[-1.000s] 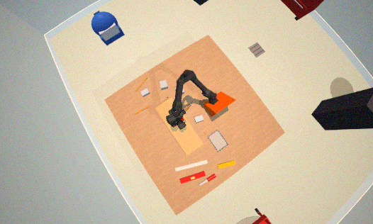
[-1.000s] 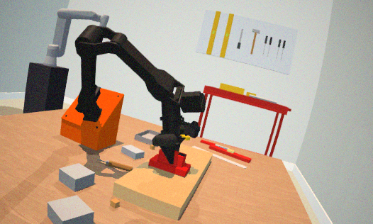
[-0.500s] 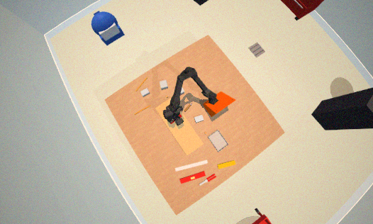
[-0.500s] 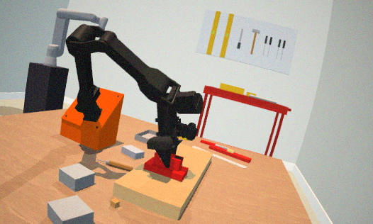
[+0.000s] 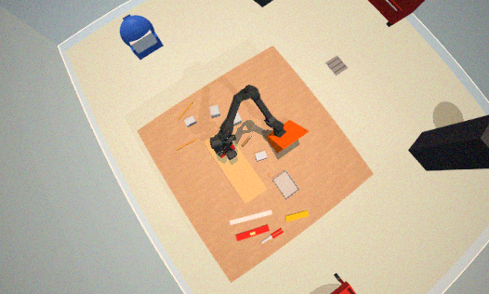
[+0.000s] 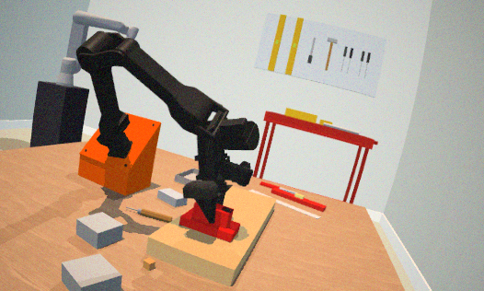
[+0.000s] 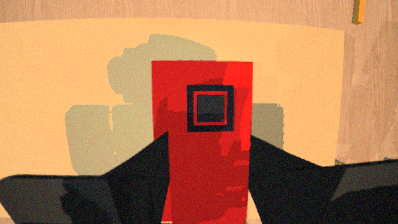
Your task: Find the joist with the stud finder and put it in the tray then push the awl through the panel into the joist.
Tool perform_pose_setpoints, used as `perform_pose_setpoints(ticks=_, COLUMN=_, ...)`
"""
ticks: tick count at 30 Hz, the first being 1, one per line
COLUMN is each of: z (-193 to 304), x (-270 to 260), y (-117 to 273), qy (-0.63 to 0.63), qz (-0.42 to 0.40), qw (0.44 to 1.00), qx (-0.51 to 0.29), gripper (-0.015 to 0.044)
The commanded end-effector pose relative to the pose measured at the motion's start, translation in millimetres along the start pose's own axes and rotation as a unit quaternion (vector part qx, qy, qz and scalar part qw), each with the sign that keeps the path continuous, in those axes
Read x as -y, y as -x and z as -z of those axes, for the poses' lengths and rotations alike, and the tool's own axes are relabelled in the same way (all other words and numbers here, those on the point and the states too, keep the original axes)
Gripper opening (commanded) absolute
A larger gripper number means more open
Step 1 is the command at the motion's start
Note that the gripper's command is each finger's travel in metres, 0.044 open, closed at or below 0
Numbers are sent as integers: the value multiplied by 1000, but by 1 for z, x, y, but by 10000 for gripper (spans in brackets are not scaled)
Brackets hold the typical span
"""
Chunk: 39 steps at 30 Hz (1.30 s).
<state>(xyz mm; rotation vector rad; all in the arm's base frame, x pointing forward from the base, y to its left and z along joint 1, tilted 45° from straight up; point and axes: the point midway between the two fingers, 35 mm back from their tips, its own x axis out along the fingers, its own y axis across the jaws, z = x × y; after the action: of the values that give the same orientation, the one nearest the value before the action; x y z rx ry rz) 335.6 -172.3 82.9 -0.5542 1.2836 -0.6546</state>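
The red stud finder (image 6: 229, 232) (image 7: 210, 170) is over the end of the pale floor panel (image 5: 246, 183) (image 6: 256, 207) (image 7: 40, 60) at the upper left in the top view. It is upright, at or just above the surface; the frames do not show which. Its square window is dark in the wrist view. My gripper (image 7: 203, 135) is shut on it, one finger on each side. The awl (image 5: 246, 140) (image 6: 155, 215), with a wooden handle, lies on the table beside the panel. The grey tray (image 5: 285, 184) stands on the other side of the white block, and looks empty. No hole shows in the visible panel.
The arm's base is at the orange sloped block (image 5: 293, 132) (image 6: 143, 138). A white block (image 5: 260, 155) (image 6: 172, 197) stands between awl and tray. Other blocks (image 5: 191, 121) (image 6: 99, 229) and a small wooden cube (image 6: 149, 263) are near the panel's near end. A red level (image 5: 244, 234) lies beyond its far end.
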Motion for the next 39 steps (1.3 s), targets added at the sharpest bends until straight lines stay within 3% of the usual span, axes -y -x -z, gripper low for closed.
perform_pose_setpoints(ticks=1, z=1, x=16, y=0, qy=-5, qz=5, qw=1000, qx=-2, gripper=0)
perform_pose_setpoints(ticks=23, z=1, x=73, y=1, qy=-5, qz=6, qw=1000, qx=-1, gripper=0)
perform_pose_setpoints(ticks=39, z=-4, x=68, y=9, qy=-3, qz=3, qw=1000, qx=0, gripper=0)
